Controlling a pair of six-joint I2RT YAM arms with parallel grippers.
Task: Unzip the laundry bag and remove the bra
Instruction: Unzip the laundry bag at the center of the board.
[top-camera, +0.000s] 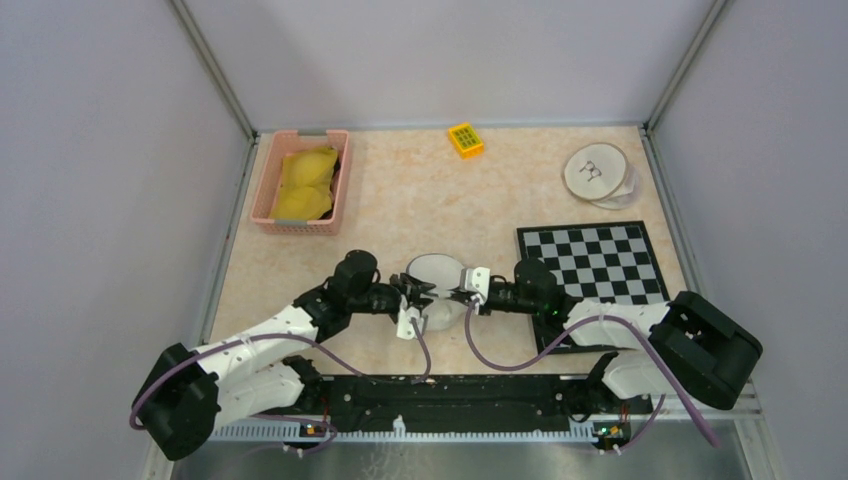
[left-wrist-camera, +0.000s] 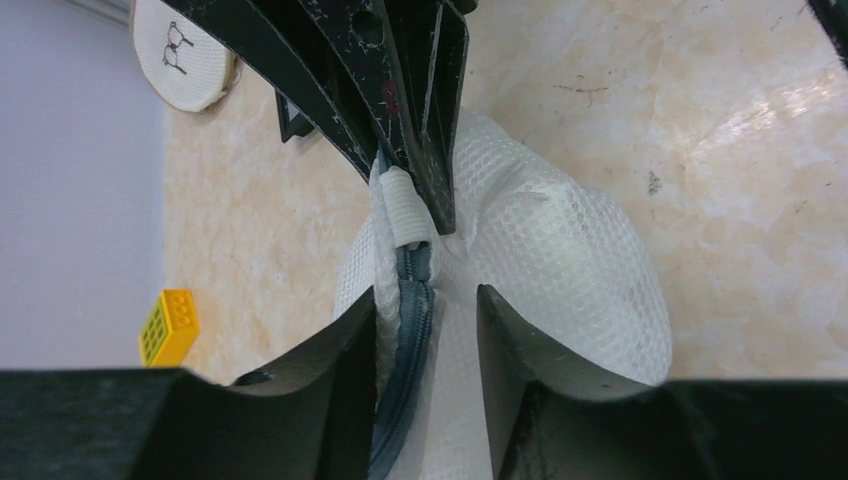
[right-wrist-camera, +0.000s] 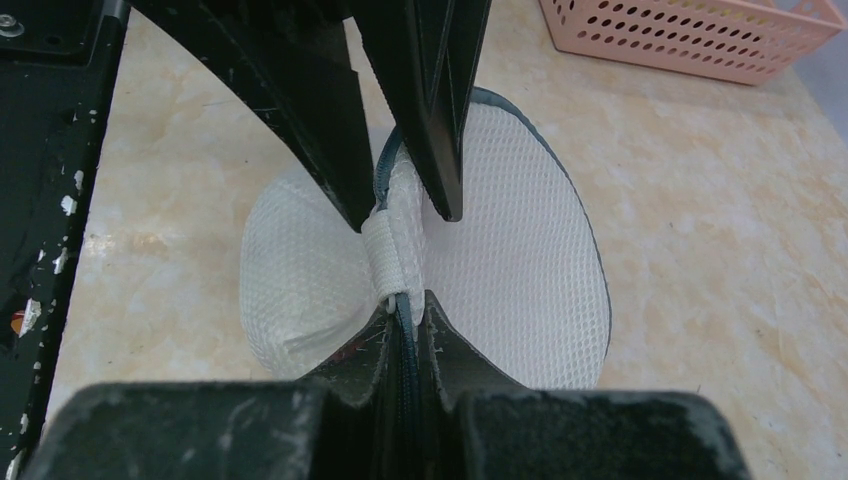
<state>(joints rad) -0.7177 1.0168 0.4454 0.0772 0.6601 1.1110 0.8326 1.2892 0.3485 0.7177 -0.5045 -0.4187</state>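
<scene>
The white mesh laundry bag (top-camera: 432, 272) lies at the table's middle front, pinched up into a ridge along its grey zipper (left-wrist-camera: 412, 290). My right gripper (top-camera: 462, 292) is shut on the zipper seam (right-wrist-camera: 405, 300), just below a white fabric tab (right-wrist-camera: 385, 250). My left gripper (top-camera: 413, 295) faces it from the other side. It is open (left-wrist-camera: 428, 295), with one finger on each side of the raised zipper ridge. The bag also shows in the left wrist view (left-wrist-camera: 560, 260) and the right wrist view (right-wrist-camera: 500, 230). The bra is hidden; the zipper looks closed.
A pink basket (top-camera: 300, 222) holding yellow cloth (top-camera: 305, 180) stands at the back left. A yellow toy brick (top-camera: 465, 139) lies at the back middle. Round embroidered discs (top-camera: 597, 172) lie at the back right. A checkerboard (top-camera: 595, 262) lies at the right.
</scene>
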